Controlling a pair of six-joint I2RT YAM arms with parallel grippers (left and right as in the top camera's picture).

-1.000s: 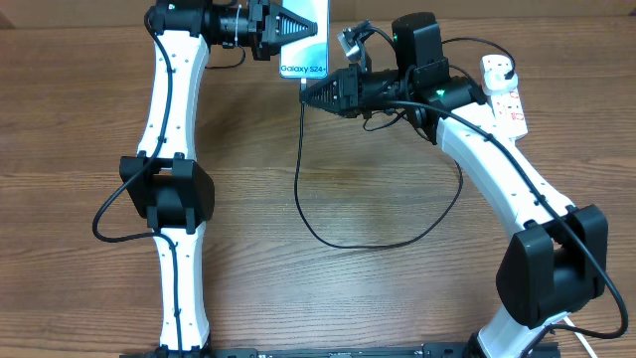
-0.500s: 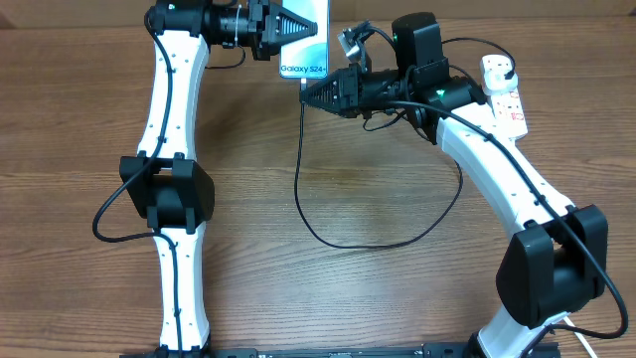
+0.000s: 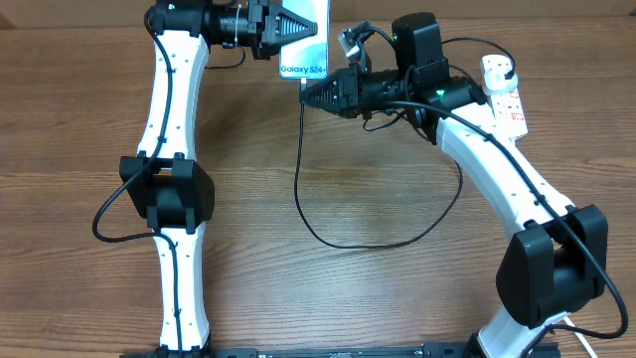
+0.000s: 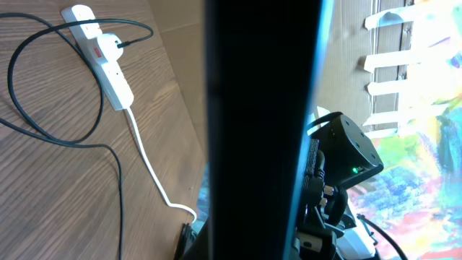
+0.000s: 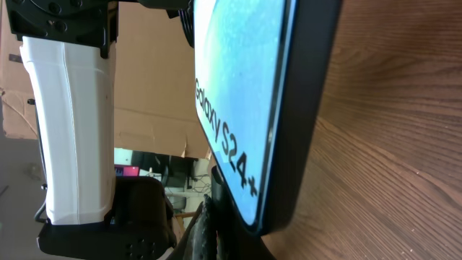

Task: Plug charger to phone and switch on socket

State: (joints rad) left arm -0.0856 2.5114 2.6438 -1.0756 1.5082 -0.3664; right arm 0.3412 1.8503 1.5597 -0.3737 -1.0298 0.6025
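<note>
The phone (image 3: 306, 48) with its blue "Galaxy S24" screen is lifted at the table's far edge, and my left gripper (image 3: 297, 28) is shut on its side. In the left wrist view the phone's dark edge (image 4: 260, 108) fills the middle. My right gripper (image 3: 305, 91) is shut at the phone's lower end, pinching the tip of the charger (image 3: 298, 189). That black cable loops over the table to the socket (image 3: 505, 91) at the far right. The right wrist view shows the screen (image 5: 238, 94) close up above the pressed-together fingers (image 5: 208, 230); the connector tip is hidden.
A white plug sits in the socket (image 4: 105, 58), and the socket's own thick white cord (image 4: 151, 170) runs toward the table's near edge. The charger's slack (image 3: 383, 242) lies mid-table between both arms. The right arm's camera housing (image 4: 346, 152) is close beside the phone.
</note>
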